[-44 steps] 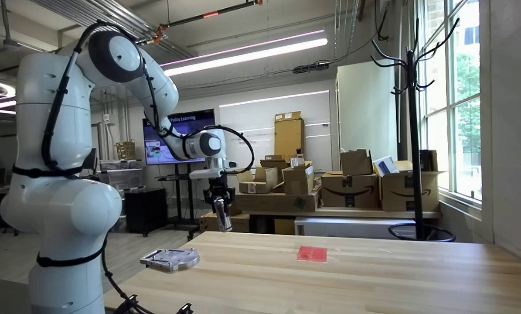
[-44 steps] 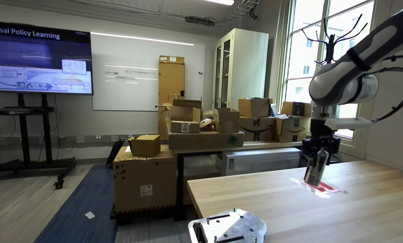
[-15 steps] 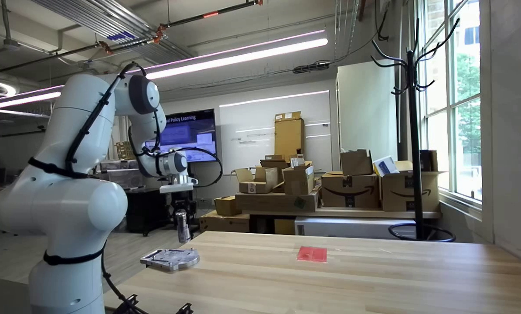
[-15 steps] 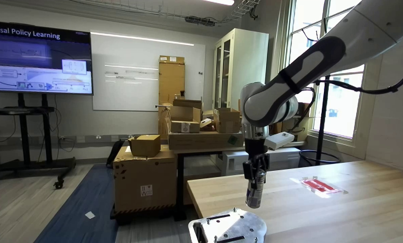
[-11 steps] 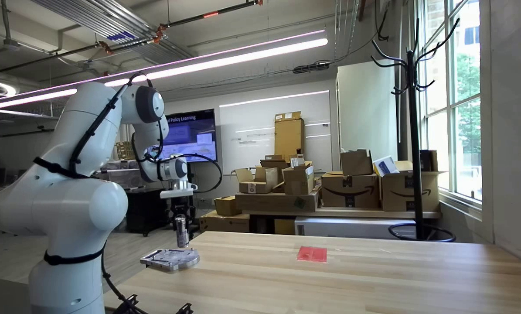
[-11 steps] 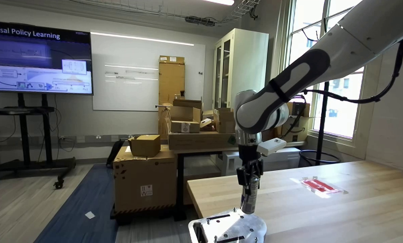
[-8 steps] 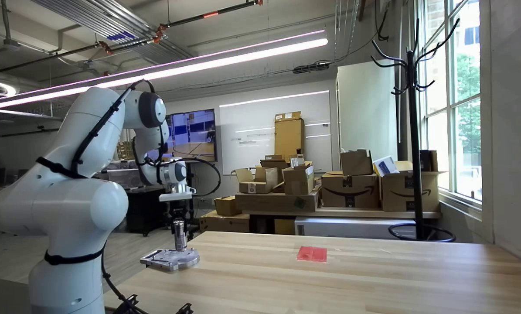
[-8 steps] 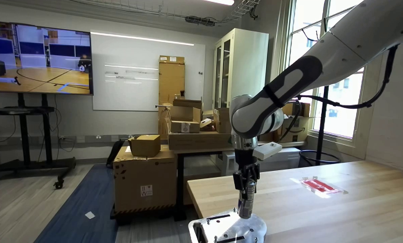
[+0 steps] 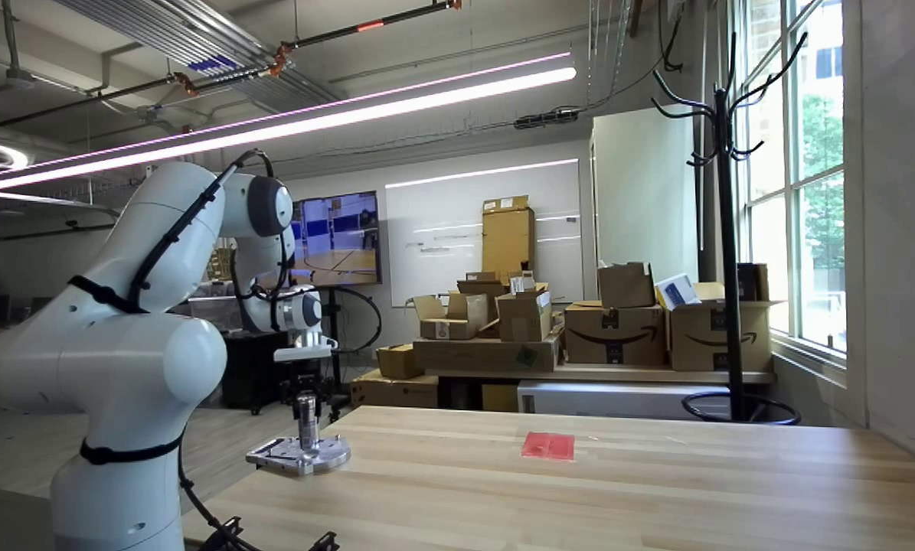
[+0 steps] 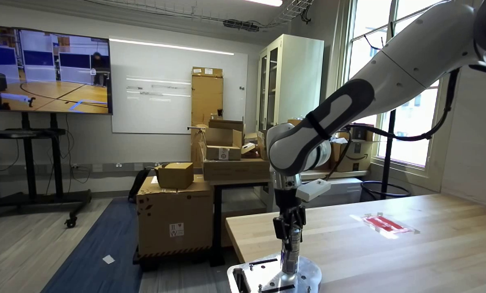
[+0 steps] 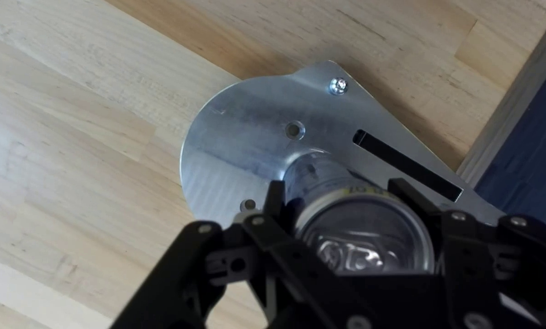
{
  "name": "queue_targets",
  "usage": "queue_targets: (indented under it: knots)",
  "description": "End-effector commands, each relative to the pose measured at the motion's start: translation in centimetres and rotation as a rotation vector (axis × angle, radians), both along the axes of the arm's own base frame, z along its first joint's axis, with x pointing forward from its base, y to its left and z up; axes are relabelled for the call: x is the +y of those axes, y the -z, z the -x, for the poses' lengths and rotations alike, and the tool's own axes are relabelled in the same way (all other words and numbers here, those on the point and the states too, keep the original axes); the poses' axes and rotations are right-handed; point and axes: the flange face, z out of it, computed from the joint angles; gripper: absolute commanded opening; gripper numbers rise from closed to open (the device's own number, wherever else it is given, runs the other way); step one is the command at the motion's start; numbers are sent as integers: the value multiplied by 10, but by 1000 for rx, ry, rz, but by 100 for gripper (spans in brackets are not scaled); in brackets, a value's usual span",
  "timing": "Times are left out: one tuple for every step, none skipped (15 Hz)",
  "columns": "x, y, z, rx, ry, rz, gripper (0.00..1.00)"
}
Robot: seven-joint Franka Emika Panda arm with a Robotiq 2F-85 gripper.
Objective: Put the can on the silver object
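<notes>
In both exterior views we see the can [image 10: 290,260] upright over the plate [image 11: 236,141], toward its rounded end, base right at the metal; whether it touches, we cannot tell. The gripper [image 11: 336,192] has its jaws clamped on the can's upper half from both sides. Well apart, the red piece [image 9: 548,445] lies on the table [image 9: 656,490].

Black two-fingered gripper [image 11: 340,196] at five o'clock, clasping a slim silver-rimmed metal can [image 11: 357,214], flat rounded silvery metal plate [image 11: 243,123] beneath it, shiny round screw [image 11: 338,86] at one o'clock, straight black slot [image 11: 407,165] at three, pale wooden plank tabletop [image 11: 81,137] from eight to two
</notes>
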Motion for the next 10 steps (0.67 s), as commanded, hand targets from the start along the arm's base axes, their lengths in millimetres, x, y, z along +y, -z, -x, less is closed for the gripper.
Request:
queue_targets:
  knots:
    - [5,-3,-9,19,-22,13,34]
    - [5,-1,-10,20,-22,13,34]
    - [5,0,-10,25,-11,16,78]
    - [5,1,-11,28,-8,17,85]
    - [5,0,-11,33,-5,17,92]
    - [5,-2,-11,34,-6,17,98]
    - [6,-4,-11,34,-4,19,100]
    - [5,-8,-11,34,-1,20,100]
    - [4,-12,-11,30,-1,16,100]
    - [3,-16,-11,28,2,16,100]
